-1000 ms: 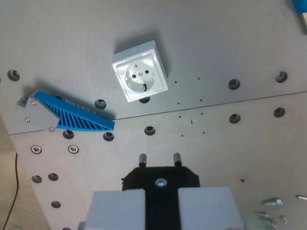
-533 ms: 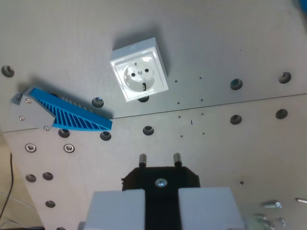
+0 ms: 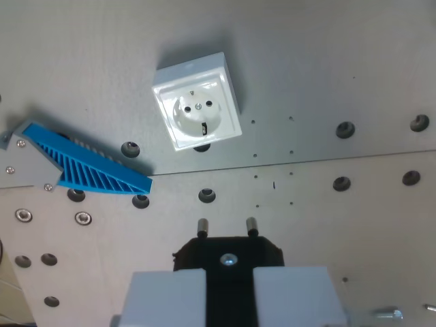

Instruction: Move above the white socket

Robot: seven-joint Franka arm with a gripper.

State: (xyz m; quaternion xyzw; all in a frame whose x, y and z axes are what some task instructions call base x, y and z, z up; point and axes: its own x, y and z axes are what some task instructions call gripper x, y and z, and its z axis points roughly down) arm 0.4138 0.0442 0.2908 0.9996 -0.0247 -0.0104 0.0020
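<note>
The white socket (image 3: pixel 197 111) lies flat on the grey perforated plate (image 3: pixel 327 68), in the upper middle of the wrist view, turned slightly askew. Its round face shows two pin holes and an earth clip. My gripper (image 3: pixel 229 289) fills the bottom centre, shut on a black plug (image 3: pixel 228 253) whose two metal pins (image 3: pixel 202 227) point up the picture toward the socket. The pins end well short of the socket, a little to the wrist view's right of its centre. A gap of bare plate lies between them.
A blue ribbed part with a grey end (image 3: pixel 85 168) lies at the wrist view's left, below and beside the socket. Rows of bolt holes (image 3: pixel 345 129) and a seam (image 3: pixel 340 155) cross the plate. A loose screw (image 3: pixel 385 314) shows at the bottom right.
The whole scene has shifted: the camera has moved. The socket now looks slightly larger and sits a touch further left. The blue part has slid toward the left edge. The plug stays held.
</note>
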